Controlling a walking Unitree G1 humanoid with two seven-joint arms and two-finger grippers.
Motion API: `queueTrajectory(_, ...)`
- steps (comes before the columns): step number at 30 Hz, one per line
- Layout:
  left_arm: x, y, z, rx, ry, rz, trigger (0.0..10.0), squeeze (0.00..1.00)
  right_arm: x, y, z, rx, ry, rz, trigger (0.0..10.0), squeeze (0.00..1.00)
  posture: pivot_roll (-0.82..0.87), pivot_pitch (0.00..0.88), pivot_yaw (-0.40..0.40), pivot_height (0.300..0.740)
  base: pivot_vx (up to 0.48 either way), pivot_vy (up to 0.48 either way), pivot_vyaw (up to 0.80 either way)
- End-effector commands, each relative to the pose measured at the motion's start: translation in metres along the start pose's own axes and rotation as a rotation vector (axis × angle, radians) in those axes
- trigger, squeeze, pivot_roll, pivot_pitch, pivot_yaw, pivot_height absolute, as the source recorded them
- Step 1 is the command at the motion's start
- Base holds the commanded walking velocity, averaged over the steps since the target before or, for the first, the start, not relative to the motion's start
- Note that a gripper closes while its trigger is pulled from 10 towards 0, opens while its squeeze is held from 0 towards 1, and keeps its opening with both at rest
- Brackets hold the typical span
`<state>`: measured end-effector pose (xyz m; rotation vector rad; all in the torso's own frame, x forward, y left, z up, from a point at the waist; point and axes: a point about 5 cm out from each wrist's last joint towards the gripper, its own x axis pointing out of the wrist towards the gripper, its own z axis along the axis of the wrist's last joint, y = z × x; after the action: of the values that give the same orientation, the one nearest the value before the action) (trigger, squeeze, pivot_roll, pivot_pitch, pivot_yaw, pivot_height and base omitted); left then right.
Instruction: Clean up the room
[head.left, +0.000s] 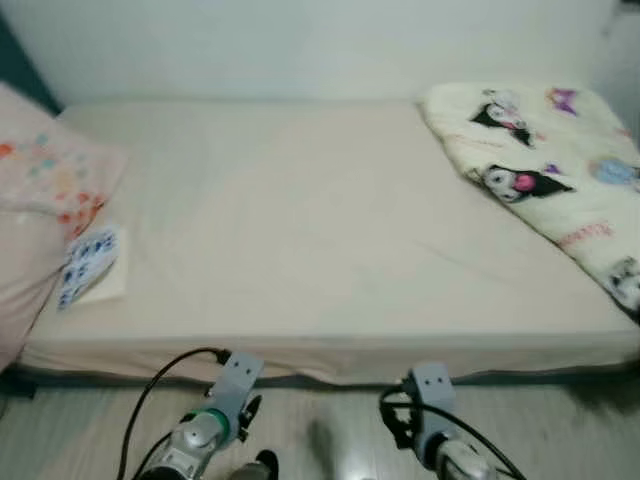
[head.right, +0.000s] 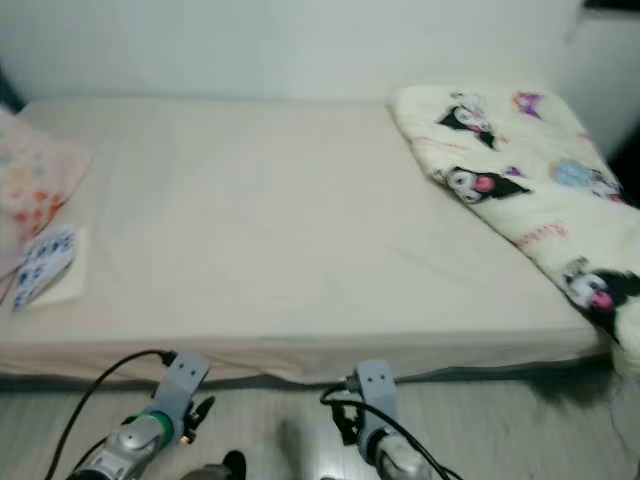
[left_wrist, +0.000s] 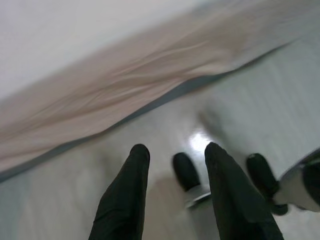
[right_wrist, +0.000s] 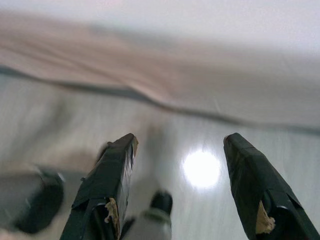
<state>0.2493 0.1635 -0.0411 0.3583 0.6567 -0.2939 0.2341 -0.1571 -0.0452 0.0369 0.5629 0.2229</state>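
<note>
A wide bed (head.left: 320, 230) with a plain cream sheet spans the head views, its near edge running across just above the robot's arms and its far side against a pale wall (head.left: 300, 40). The left and right ends of the mattress are cut off by the frame.

On the right part of the bed lies a folded cream blanket (head.left: 545, 170) printed with black-and-white cartoon figures; its lower right corner runs out of the picture. At the left end a pink pillow (head.left: 45, 190) with small coloured dots is only partly visible. Just beside it, on the sheet, rests a flat white packet (head.left: 92, 265) with blue print too small to read.

Below the bed is a strip of pale grey floor (head.left: 330, 430), blurred, with a bright glare spot in the wrist views.

Both arms hang low in front of the bed. The left gripper (left_wrist: 172, 155) has its 2 black fingers parted with nothing between them, above the floor near the sheet's hem. The right gripper (right_wrist: 180, 145) is spread wider, also empty. In the left wrist view, dark rounded shapes past the fingers are shoes on a person's feet.
</note>
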Motion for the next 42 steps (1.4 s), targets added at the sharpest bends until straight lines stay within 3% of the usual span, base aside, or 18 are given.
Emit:
queueTrajectory(1,-0.0018,-0.0061,-0.0091,-0.009,0.034,-0.015,10.0,0.00,-0.0064,-0.0003,-0.0154,0.021,0.050,-0.009,10.0,0.00,0.04,0.054,0.007,0.740,0.000,0.000,0.77)
queueTrajectory(6,-0.0018,-0.0061,-0.0092,-0.011,0.035,-0.014,10.0,0.00,-0.0064,-0.0006,-0.0149,0.022,0.047,-0.011,10.0,0.00,0.04,0.054,0.007,0.740,0.000,0.000,0.77)
queueTrajectory(30,-0.0017,-0.0085,-0.0074,-0.005,0.017,-0.036,10.0,0.00,-0.0075,-0.0024,-0.0162,0.046,0.044,-0.025,10.0,0.00,0.04,0.058,0.005,0.740,0.000,0.000,0.00)
queueTrajectory(42,-0.0017,-0.0078,-0.0079,-0.003,0.022,-0.029,10.0,0.00,-0.0077,-0.0027,-0.0163,0.047,0.045,-0.026,10.0,0.00,0.04,0.060,0.005,0.740,0.000,-0.468,0.00)
